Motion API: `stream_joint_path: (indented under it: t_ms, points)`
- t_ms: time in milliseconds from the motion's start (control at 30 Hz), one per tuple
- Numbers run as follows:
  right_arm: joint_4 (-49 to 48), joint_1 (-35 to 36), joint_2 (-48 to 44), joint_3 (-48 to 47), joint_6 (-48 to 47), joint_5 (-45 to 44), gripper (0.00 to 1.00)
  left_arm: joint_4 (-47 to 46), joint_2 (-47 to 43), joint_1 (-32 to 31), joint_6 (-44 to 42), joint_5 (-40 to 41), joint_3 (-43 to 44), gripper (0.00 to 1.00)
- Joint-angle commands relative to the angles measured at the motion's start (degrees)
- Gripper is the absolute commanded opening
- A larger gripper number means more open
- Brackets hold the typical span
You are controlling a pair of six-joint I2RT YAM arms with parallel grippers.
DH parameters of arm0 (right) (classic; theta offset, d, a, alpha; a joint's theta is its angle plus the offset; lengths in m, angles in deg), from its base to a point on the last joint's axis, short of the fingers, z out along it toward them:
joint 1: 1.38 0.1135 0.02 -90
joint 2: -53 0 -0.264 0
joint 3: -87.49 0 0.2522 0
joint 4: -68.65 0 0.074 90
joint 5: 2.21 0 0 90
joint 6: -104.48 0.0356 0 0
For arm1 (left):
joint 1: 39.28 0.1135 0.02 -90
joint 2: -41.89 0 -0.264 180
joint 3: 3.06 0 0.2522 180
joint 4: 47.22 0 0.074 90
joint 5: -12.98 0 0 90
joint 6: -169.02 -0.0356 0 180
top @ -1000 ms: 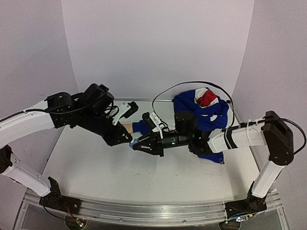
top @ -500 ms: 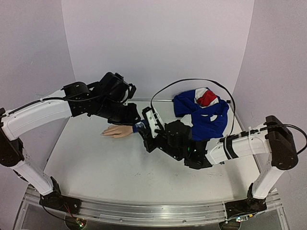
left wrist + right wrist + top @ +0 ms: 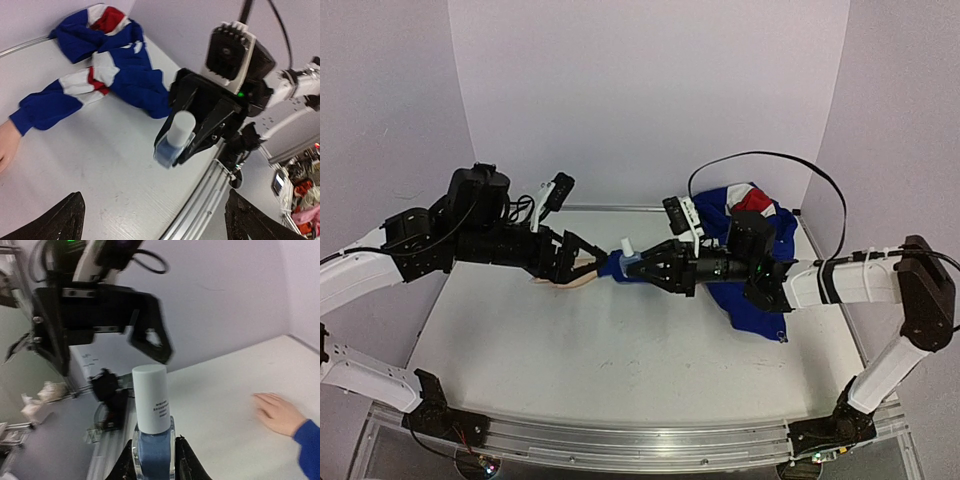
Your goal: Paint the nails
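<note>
Both my arms reach low across the white counter and meet near its middle.

My left arm comes in from the left with its forearm almost level. My left hand has its two fingers spread wide apart. It is in the air in front of the mannequin hand, clear of it.

My right arm stretches in from the right, also almost level. My right hand is clamped on a nail polish bottle of blue polish. The bottle's long axis stands upright, across my right fingers. Its pale cap points mainly upward. The bottle is in the air, just beside my left fingers.

The pale mannequin hand lies flat on the counter, palm down. Its long axis runs left to right, with the fingers pointing to my left and the blue sleeve cuff to my right. The nails are at those fingertips, on the end away from the bottle, and are too small to make out one by one.

The sleeve leads back to a crumpled blue, white and red garment at the back right of the counter.
</note>
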State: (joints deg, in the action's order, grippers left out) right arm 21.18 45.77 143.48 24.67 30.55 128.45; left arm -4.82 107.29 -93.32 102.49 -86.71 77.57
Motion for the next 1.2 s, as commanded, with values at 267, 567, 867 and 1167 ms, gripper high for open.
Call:
stream_joint_path:
  t_ms: [267, 567, 867, 1167]
  points:
    - [-34.3, 1.5, 8.6, -5.6, 29.3, 28.4, 0.0, -16.4, 3.3, 0.1, -5.2, -24.3, 1.5, 0.8]
    - [-35.9, 1.6, 9.8, -6.4, 29.9, 27.9, 0.0, -16.5, 5.2, 0.0, -5.8, -26.3, 2.9, 0.5]
    - [-36.2, 1.6, 10.9, -6.5, 29.8, 27.2, 0.0, -15.8, 6.4, 0.0, -5.3, -24.8, 3.6, 0.21]
    - [-34.8, 0.7, 9.7, -4.1, 26.7, 19.4, 0.0, -13.7, 6.7, 0.0, -4.6, -19.1, 3.7, 0.0]
